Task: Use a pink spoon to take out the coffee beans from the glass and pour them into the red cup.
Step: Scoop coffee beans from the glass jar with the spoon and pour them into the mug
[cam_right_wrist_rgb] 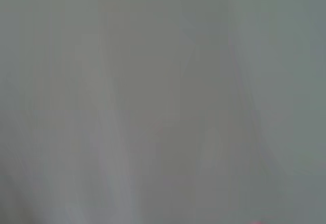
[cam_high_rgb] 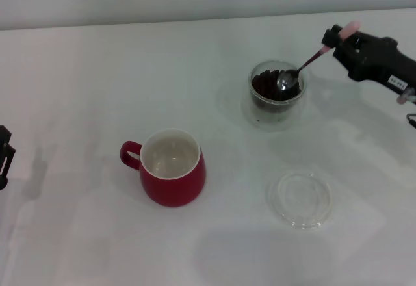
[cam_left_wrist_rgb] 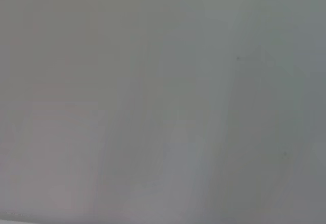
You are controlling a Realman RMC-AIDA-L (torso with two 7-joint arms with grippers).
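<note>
In the head view my right gripper [cam_high_rgb: 336,39] is at the far right, shut on the pink spoon [cam_high_rgb: 312,57], whose pink handle end sticks out past the fingers. The spoon's metal bowl rests on the heap of coffee beans [cam_high_rgb: 268,86] inside the clear glass [cam_high_rgb: 277,94]. The red cup [cam_high_rgb: 172,167] stands left of centre, upright, white inside, its handle pointing left, with no beans showing inside. My left gripper [cam_high_rgb: 4,156] is parked at the left edge. Both wrist views show only blank grey surface.
A flat clear glass saucer [cam_high_rgb: 300,198] lies on the white table [cam_high_rgb: 78,91] in front of the glass, to the right of the red cup.
</note>
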